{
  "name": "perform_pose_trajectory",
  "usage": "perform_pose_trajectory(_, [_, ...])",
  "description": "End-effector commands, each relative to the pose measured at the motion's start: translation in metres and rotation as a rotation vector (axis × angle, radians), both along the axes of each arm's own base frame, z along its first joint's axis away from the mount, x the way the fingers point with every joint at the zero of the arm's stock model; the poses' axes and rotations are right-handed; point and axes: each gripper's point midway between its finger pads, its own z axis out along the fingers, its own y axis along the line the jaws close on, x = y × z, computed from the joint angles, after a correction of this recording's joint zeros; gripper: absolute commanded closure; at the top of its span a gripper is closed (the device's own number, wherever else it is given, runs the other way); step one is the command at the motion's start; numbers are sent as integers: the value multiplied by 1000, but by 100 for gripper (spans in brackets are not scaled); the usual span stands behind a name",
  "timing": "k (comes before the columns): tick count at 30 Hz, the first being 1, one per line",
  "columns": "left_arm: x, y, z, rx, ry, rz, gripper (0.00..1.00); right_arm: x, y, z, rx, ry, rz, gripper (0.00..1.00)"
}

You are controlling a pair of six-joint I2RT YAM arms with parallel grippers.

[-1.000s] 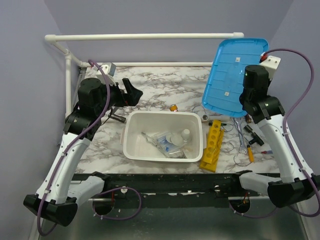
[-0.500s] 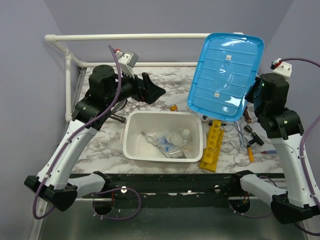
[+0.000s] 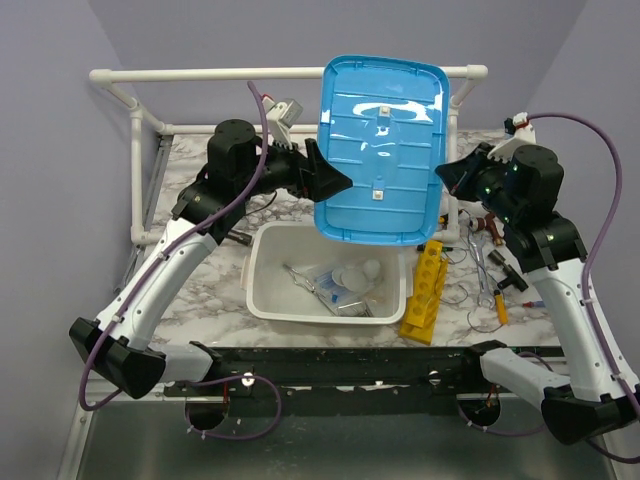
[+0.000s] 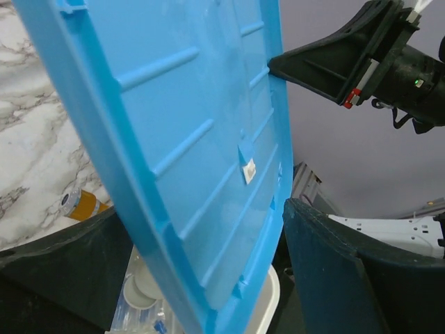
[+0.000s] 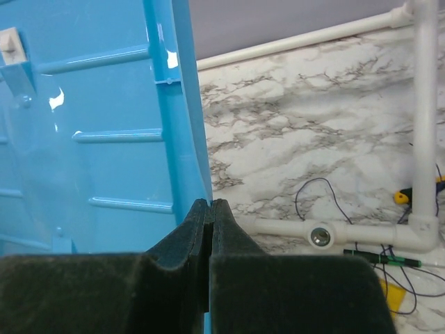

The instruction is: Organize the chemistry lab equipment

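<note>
The flat blue lid (image 3: pixel 380 150) hangs almost upright over the white tub (image 3: pixel 262 270), and my right gripper (image 3: pixel 445 172) is shut on its right rim. In the right wrist view the pads (image 5: pixel 210 203) pinch the lid's edge (image 5: pixel 182 139). My left gripper (image 3: pixel 330 180) is open, and the lid's left edge (image 4: pixel 195 139) stands between its spread fingers (image 4: pixel 198 212) without being clamped. Glassware and small items (image 3: pixel 340 280) lie in the tub. The yellow rack (image 3: pixel 425 290) lies right of the tub. Metal tongs (image 3: pixel 480 270) and thin sticks (image 3: pixel 500 305) lie further right.
A white pipe frame (image 3: pixel 200 74) borders the back and left of the marble table, with a lower pipe (image 5: pixel 361 233) near the right arm. An orange vial (image 4: pixel 80 204) lies behind the tub. Thin wires trail among the right-side items.
My right arm swung the lid left from the back right corner to over the tub. My left arm rose and reached right until its open fingers straddle the lid's left edge.
</note>
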Motion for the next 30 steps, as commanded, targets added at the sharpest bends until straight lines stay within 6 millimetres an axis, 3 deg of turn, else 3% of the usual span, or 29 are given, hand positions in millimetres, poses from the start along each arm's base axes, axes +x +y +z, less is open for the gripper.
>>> perform_pose_trajectory(1, [-11,-11,26,-92,-45,-87,31,-1,25,21,79,-95,129,99])
perform_pose_trajectory(4, [-13,-14,22,-114,-26,-110,60,-1,29,15,96,-78,145,99])
perform_pose_trajectory(8, [-12,-12,16,-95,-28,-94,90,2,34,7,111,-61,161,99])
perform_pose_trajectory(10, [-12,-7,18,-68,-75,-83,100,4,34,3,111,-45,159,98])
perform_pose_trajectory(11, [-13,-3,22,-48,-110,-65,100,3,35,3,114,-41,166,86])
perform_pose_trajectory(12, [-12,3,26,-18,-155,-47,100,2,37,4,118,-35,177,61])
perform_pose_trajectory(13, [-12,10,31,10,-202,-13,100,-1,42,9,131,-38,207,45])
perform_pose_trajectory(14, [-12,18,37,58,-265,20,100,-4,47,15,147,-45,237,36])
perform_pose_trajectory(16, [-15,35,48,165,-407,102,100,-13,57,31,188,-43,301,29])
perform_pose_trajectory(19, [-17,61,56,296,-554,209,100,-20,66,43,242,-4,346,3])
perform_pose_trajectory(24, [-7,105,50,500,-688,385,100,-32,82,70,397,-46,440,0])
perform_pose_trajectory(27, [-3,123,37,626,-754,469,100,-27,74,81,544,-43,337,0])
perform_pose_trajectory(30, [-3,136,26,739,-806,531,100,-34,73,101,655,-102,355,0])
